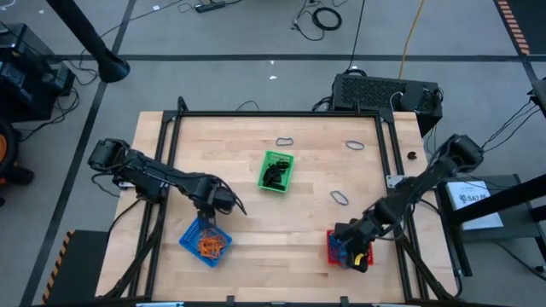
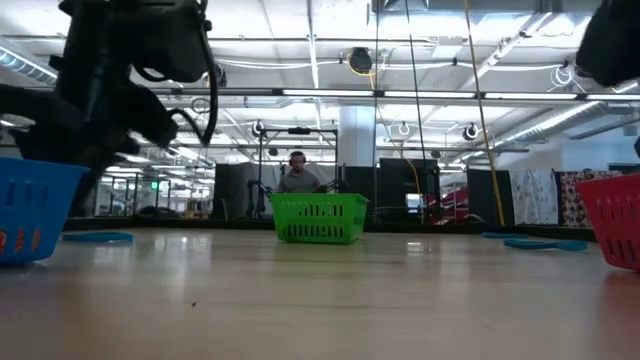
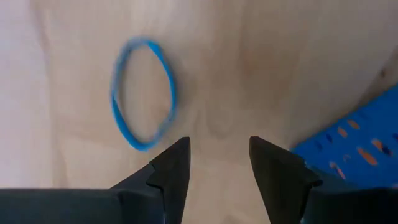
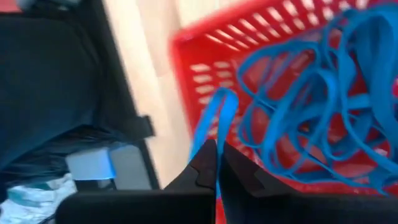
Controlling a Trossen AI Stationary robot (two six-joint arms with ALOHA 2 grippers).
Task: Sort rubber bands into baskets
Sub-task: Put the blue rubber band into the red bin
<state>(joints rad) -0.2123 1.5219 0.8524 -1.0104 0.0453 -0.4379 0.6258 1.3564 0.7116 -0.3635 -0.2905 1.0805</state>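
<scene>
My left gripper (image 3: pixel 217 155) stands open, pointing down at the bare wood. Beside it a blue rubber band (image 3: pixel 143 93) lies flat, and a corner of the blue basket (image 3: pixel 354 143) shows. The blue basket (image 1: pixel 206 240) holds orange bands, and the green basket (image 1: pixel 275 170) holds black ones. My right gripper (image 4: pixel 216 155) hovers over the red basket (image 1: pixel 348 249), shut on a blue rubber band (image 4: pixel 214 121). The red basket (image 4: pixel 205 68) holds a tangle of several blue bands (image 4: pixel 311 106). My right gripper pinches the blue band's near end (image 4: pixel 213 138) between its two shut fingers, both strands pressed together. The fingers slant down toward the red basket. The band stretches away from the fingertips to the basket's rim (image 4: pixel 225 94). Whether its far end rests there, I cannot tell.
Loose bands lie on the wood at the far middle (image 1: pixel 285 141), far right (image 1: pixel 354 145) and centre right (image 1: pixel 339 198). A black metal frame (image 1: pixel 281 113) borders the table. A black box (image 1: pixel 384 92) stands behind its far right corner.
</scene>
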